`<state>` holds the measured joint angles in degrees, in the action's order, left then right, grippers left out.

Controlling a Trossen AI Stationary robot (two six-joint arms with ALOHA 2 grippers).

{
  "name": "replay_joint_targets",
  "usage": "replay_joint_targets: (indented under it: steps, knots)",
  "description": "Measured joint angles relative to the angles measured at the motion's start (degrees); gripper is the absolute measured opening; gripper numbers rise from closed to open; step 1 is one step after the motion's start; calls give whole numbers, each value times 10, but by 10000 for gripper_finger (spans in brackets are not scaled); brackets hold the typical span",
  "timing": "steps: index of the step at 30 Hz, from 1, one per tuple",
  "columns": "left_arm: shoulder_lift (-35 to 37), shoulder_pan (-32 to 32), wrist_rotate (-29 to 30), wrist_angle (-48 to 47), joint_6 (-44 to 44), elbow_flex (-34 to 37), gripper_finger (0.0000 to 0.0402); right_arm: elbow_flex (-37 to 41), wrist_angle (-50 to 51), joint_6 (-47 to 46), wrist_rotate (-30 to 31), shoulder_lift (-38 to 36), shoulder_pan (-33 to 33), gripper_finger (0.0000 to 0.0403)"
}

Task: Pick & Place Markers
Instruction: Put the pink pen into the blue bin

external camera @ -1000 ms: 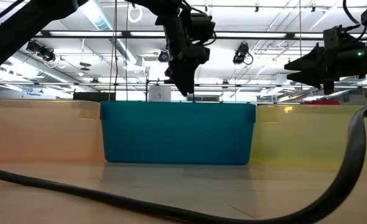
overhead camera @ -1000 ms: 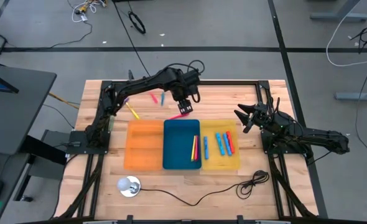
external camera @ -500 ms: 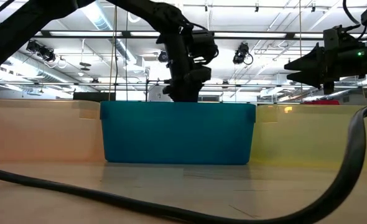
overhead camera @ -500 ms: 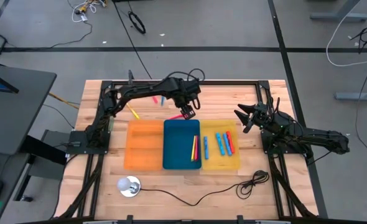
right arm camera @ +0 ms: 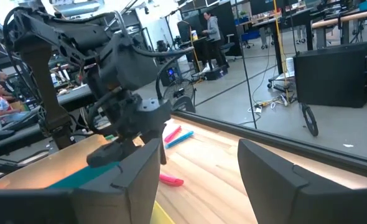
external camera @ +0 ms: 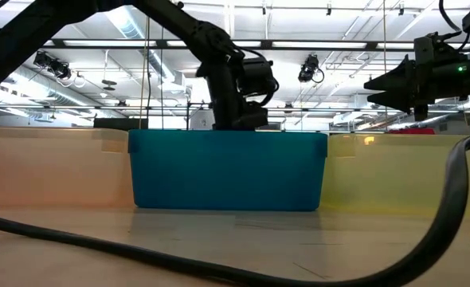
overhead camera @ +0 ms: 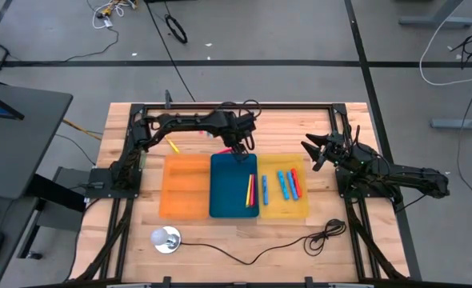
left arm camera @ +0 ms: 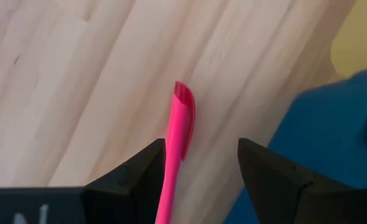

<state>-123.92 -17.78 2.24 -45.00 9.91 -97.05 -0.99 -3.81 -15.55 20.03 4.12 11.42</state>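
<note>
- High view: the left gripper [overhead camera: 238,149] sits low over the wooden table [overhead camera: 188,228], just above the top edge of the blue rectangular plastic tray [overhead camera: 233,206] at the frame's centre.
- Left wrist view: its two dark fingers [left arm camera: 140,180] stand apart, one on each side of a thin pink marker [left arm camera: 178,137] lying on the bare wood; neither pad can be seen pressing it, so the jaws are open around it and have no hold.
- Yellow and pink markers [overhead camera: 250,190] lie in the blue tray; blue and red ones [overhead camera: 288,184] lie in the yellow tray [overhead camera: 300,210] to its right.
- The orange tray [overhead camera: 172,206] sits left of centre.
- Loose markers [overhead camera: 202,126] lie on the wood, upper centre.
- The right gripper [overhead camera: 309,150] hovers at centre right, jaws partly open, holding nothing.
</note>
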Motion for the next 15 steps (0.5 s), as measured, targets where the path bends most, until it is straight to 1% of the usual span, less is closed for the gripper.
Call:
replay_joint_targets:
  steps: [8,15]
  knots:
    - [0,0,3,45,-1,41,206,0,0,0,0,0,0,215]
    - [1,-13,31,60,-1,68,206,0,0,0,0,0,0,215]
